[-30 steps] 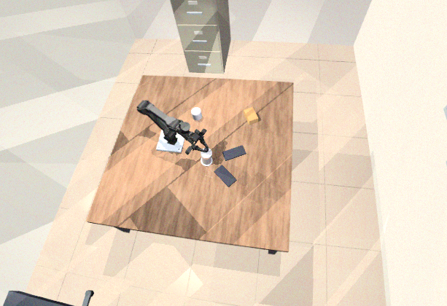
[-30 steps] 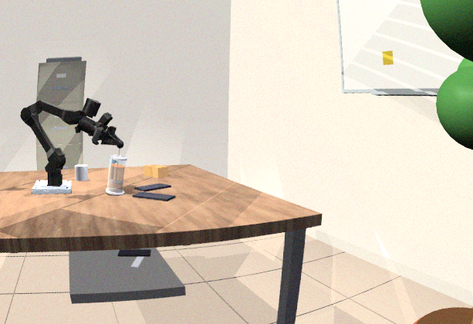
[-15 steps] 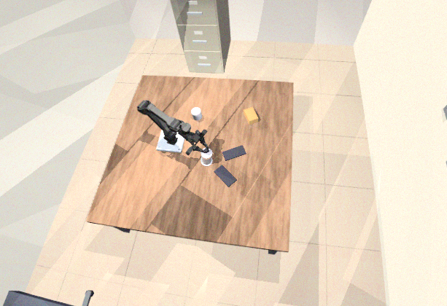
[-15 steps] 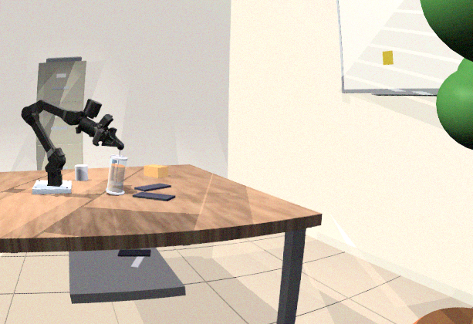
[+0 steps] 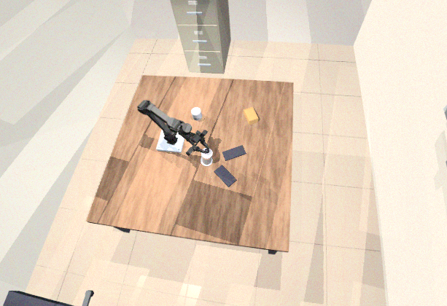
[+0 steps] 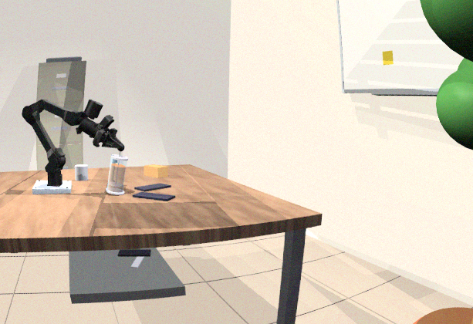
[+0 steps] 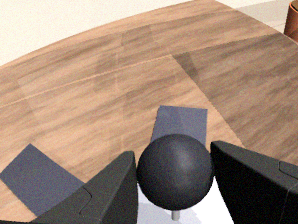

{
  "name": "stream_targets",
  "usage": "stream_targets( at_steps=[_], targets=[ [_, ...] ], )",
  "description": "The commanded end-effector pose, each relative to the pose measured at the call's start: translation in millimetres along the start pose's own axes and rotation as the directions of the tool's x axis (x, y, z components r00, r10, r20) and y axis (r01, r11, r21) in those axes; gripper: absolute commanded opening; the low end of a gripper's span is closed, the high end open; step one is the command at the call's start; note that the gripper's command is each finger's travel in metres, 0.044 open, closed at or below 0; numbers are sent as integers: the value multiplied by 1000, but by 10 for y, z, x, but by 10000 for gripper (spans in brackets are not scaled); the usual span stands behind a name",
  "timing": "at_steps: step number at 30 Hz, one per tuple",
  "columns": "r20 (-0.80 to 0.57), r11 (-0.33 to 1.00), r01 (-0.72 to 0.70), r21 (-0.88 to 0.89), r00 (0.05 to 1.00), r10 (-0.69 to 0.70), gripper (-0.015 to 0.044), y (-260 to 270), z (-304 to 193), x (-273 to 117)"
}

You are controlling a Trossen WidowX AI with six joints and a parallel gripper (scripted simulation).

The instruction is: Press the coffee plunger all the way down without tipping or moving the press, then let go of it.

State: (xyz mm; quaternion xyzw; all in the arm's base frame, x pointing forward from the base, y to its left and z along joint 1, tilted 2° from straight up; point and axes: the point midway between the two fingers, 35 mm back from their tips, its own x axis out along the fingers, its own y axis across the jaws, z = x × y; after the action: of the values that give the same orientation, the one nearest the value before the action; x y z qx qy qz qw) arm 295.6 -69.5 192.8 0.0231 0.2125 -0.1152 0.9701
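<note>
The coffee press (image 5: pixel 206 159) (image 6: pixel 116 179) is a clear cylinder with a white base and lid, standing on the table beyond the arm's base. In the exterior view it appears to lean slightly to the right. Its dark round plunger knob (image 7: pixel 175 172) is between my fingertips. My gripper (image 5: pixel 206 150) (image 6: pixel 120 148) (image 7: pixel 173 156) is shut on this knob, one finger on each side. A short piece of the thin rod (image 6: pixel 120 153) (image 7: pixel 175 215) shows between knob and lid. The lower body is hidden in the wrist view.
Two dark flat slabs lie beside the press, one (image 5: pixel 234 153) (image 6: pixel 153 187) (image 7: pixel 40 180) farther back and one (image 5: pixel 225 175) (image 6: pixel 154 197) (image 7: pixel 180 120) nearer the front. A white cup (image 5: pixel 196 114) (image 6: pixel 81 173) and a yellow-orange block (image 5: pixel 251 116) (image 6: pixel 155 170) stand farther back.
</note>
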Motion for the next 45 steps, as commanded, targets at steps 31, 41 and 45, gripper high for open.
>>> stream_targets(
  at_steps=[31,41,45],
  targets=[
    [-33,1000,-1,-6,999,0,125,-1,-49,72],
    [-17,1000,0,0,1000,0,125,-1,-10,53],
    [-17,1000,0,0,1000,0,204,-1,-10,53]
  ],
)
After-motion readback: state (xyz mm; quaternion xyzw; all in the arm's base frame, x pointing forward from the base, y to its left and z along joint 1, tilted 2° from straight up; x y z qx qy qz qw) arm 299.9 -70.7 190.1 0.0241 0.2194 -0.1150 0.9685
